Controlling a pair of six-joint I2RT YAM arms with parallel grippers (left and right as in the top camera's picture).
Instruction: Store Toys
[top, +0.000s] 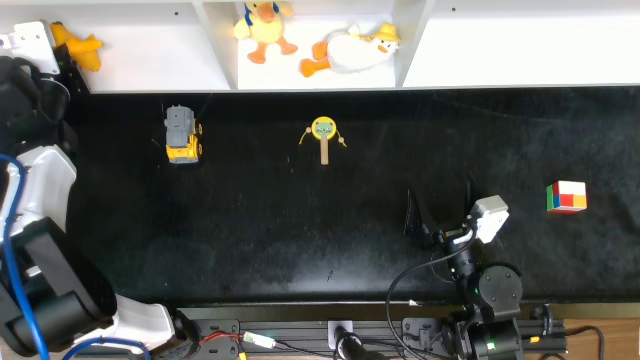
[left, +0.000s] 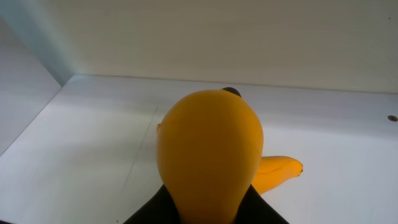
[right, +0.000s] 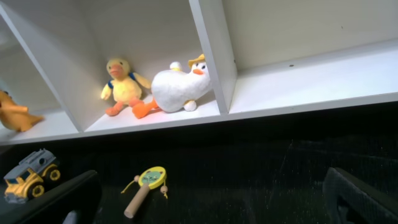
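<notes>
An orange duck-like plush toy (left: 210, 149) sits inside the shelf's left compartment (left: 93, 143), with my left gripper (left: 208, 213) opening at it from behind. From above, that toy (top: 80, 46) lies at the far left, by the left gripper (top: 60, 55). On the black table lie a yellow and grey toy truck (top: 182, 134), a green-faced rattle drum on a wooden stick (top: 324, 135) and a coloured cube (top: 566, 197). My right gripper (top: 440, 212) stands open near the table's front, apart from all toys.
The white shelf (top: 220, 45) runs along the table's back edge. Its middle compartment holds a yellow duck plush (top: 264, 28) and a white goose plush (top: 355, 48). The right compartment (right: 311, 68) holds nothing. Cables hang at the front edge.
</notes>
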